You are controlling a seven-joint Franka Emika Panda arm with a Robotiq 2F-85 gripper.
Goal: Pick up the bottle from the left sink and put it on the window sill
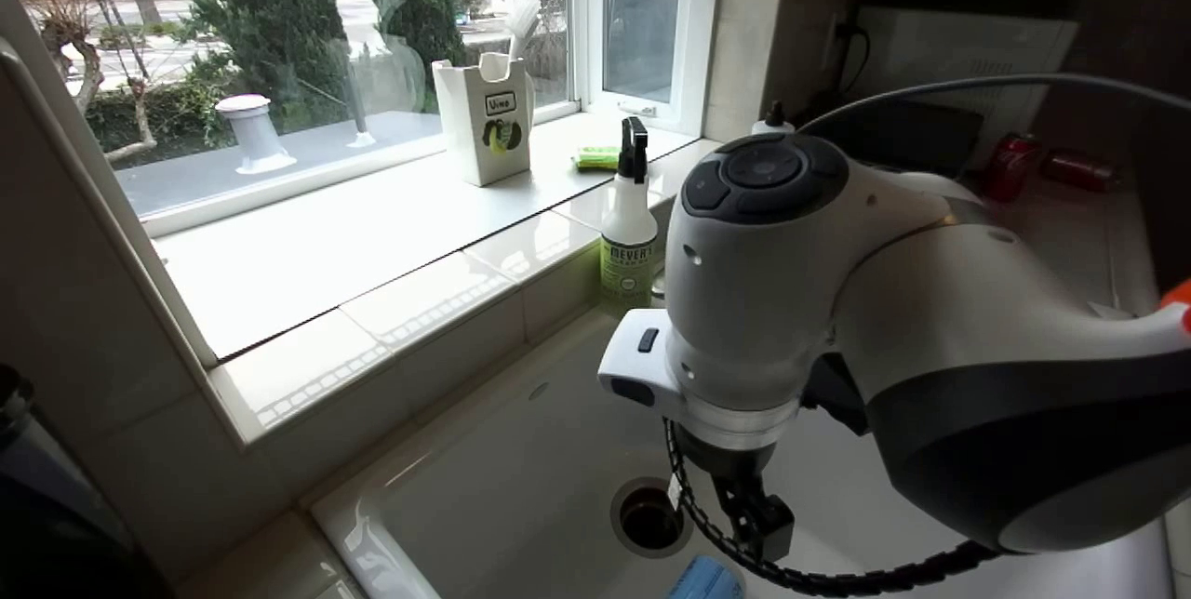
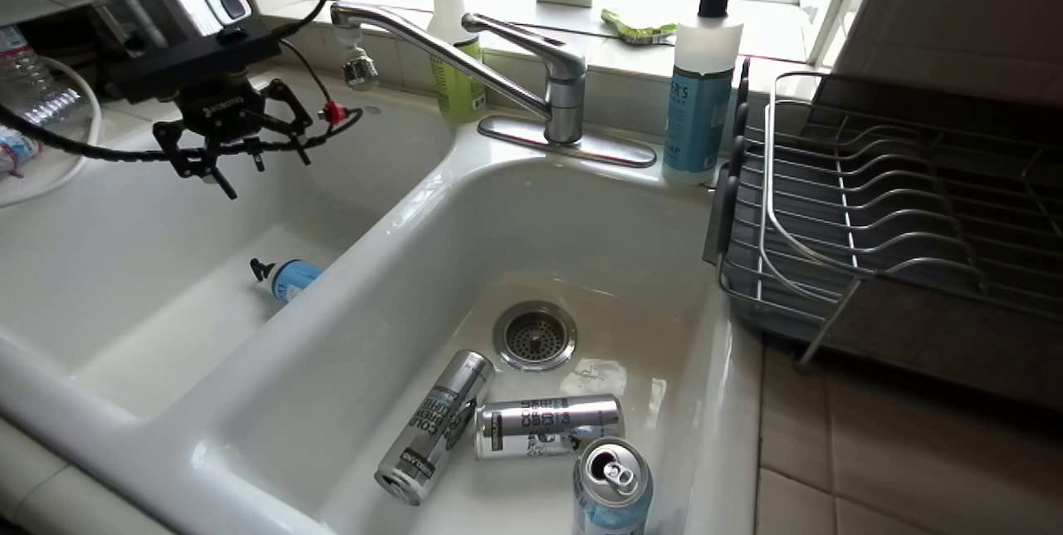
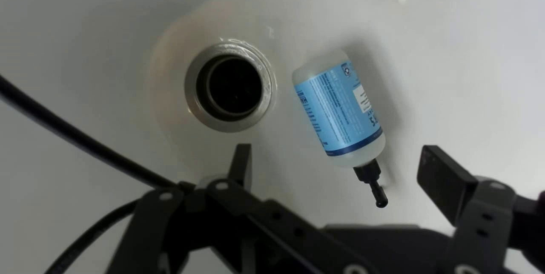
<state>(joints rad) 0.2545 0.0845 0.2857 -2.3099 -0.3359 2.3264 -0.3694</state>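
The bottle (image 3: 340,108), with a light blue label and black pump head, lies on its side on the floor of the left sink (image 2: 174,261), beside the dark round drain (image 3: 230,87). It also shows in both exterior views (image 2: 292,277) (image 1: 705,580), partly hidden by the sink divider in one of them. My gripper (image 3: 343,172) is open and empty above the sink. In the wrist view the pump head lies between its fingertips, with the body ahead of them. The gripper (image 2: 264,169) hangs well above the bottle in an exterior view. The window sill (image 1: 344,255) runs behind the sink.
A white container (image 1: 486,120) and a green item (image 1: 595,158) sit on the sill. A green spray bottle (image 2: 457,86), a faucet (image 2: 565,95) and a blue-labelled bottle (image 2: 698,111) stand behind the sinks. The smaller basin (image 2: 598,219) holds cans. A dish rack (image 2: 855,244) stands beside it.
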